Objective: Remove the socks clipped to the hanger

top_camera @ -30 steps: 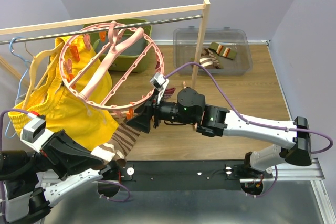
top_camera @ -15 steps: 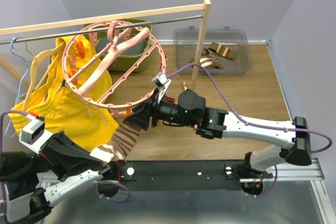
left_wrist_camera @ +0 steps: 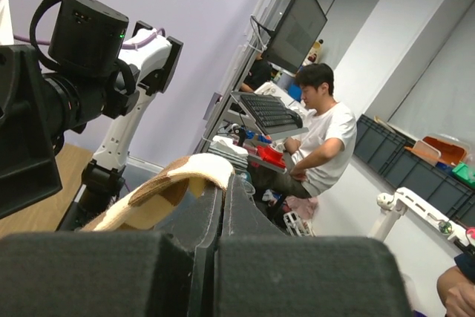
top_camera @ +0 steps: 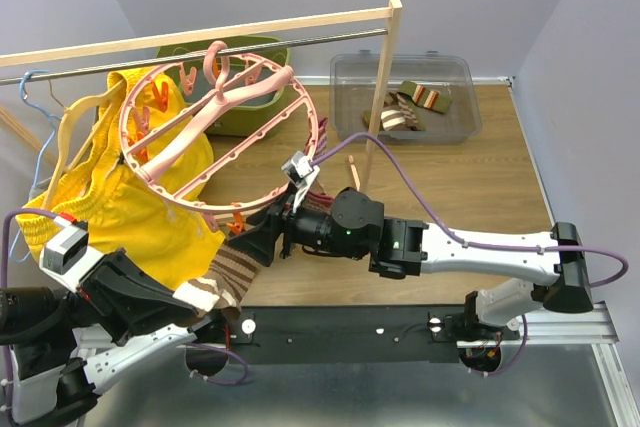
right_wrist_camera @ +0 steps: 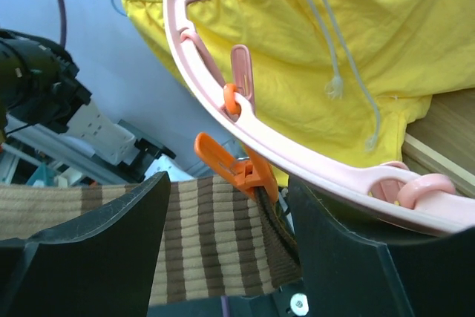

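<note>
The pink ring hanger (top_camera: 310, 117) hangs tilted from the rod by its hook. An orange clip (top_camera: 236, 219) on its near rim holds a brown-and-tan striped sock (top_camera: 235, 269). My right gripper (top_camera: 256, 238) is open, with its jaws standing either side of that clip (right_wrist_camera: 239, 170) and the sock's cuff (right_wrist_camera: 200, 235), under the ring (right_wrist_camera: 312, 168). My left gripper (top_camera: 214, 299) is shut on the sock's cream toe end (left_wrist_camera: 174, 177), and its fingers (left_wrist_camera: 245, 213) are pressed together. More socks (top_camera: 408, 104) lie in a clear bin.
Yellow shorts (top_camera: 130, 197) hang behind the ring, on the left, also in the right wrist view (right_wrist_camera: 356, 50). A thin blue wire hanger (top_camera: 36, 87) is on the rod. A wooden post (top_camera: 381, 87) stands mid-table. There is a green bin (top_camera: 250, 112) and a clear bin (top_camera: 460, 72) at the back.
The ring has swung right and tipped lower. My right gripper has moved left and nearer, closing in around the orange clip. My left gripper keeps its hold on the sock.
</note>
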Controlling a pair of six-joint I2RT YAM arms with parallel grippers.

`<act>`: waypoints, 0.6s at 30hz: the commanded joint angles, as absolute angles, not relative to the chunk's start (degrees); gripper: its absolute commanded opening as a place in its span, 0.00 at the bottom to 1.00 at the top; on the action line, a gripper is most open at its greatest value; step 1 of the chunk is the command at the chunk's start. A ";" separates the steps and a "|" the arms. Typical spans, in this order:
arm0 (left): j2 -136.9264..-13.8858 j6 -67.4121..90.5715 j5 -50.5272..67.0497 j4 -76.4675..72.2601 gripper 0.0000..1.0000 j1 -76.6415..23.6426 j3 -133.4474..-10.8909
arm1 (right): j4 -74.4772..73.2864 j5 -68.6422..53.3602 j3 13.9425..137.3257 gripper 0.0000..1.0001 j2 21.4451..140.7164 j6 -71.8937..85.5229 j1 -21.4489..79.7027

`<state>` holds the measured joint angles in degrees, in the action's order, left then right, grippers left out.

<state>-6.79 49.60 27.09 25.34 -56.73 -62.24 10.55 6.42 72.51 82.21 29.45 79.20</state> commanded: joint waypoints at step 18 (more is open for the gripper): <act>-5.98 50.71 31.81 23.29 0.00 -56.78 -60.12 | 9.94 29.09 77.70 0.37 85.34 26.54 85.69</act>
